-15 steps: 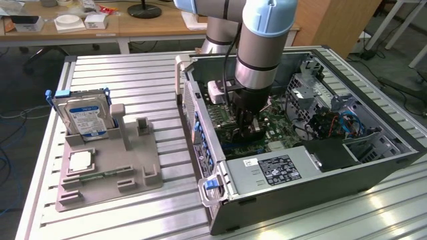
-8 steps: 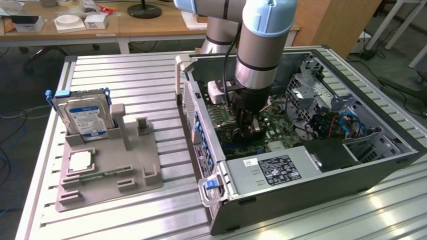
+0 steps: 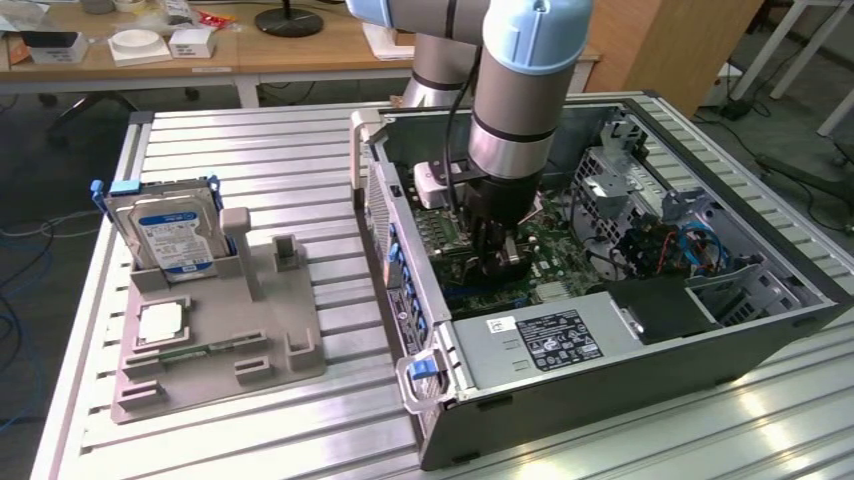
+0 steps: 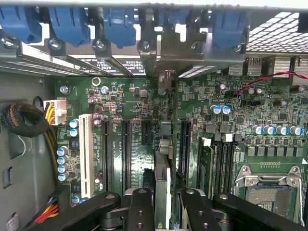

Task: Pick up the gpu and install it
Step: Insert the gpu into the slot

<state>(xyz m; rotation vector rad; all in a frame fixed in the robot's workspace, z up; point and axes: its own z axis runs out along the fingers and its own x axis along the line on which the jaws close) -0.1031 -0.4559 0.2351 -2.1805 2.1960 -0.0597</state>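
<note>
jaws are seen half closed on the gpu [image 4: 162, 192], one black finger [image 4: 141, 211] on each flat face, so the card is held edge-on and upright between them. the gripper [image 3: 497, 262] is lowered inside the open case [image 3: 641, 345], over the motherboard [image 4: 269, 125]. the card is held in line with a slot [image 4: 166, 132], its bracket end pointed toward the rear wall of the case; this hold is judged to suit pressing the card's lower edge straight down into its connector. whether the card is already seated cannot be told.

several long dark slots are counted on the board beside the card, plus one white slot [image 4: 85, 149]. five blue retention clips [image 4: 120, 24] are counted along the rear wall. an empty cpu socket [image 4: 269, 190] is seen near the memory slots.

outside the case, on the exterior view's left, one grey holder [image 3: 220, 340] is set on the table [image 3: 267, 160], with one hard drive [image 3: 167, 235] stood upright in it and one memory stick [image 3: 200, 352] laid flat, both kept ready in their recesses.
</note>
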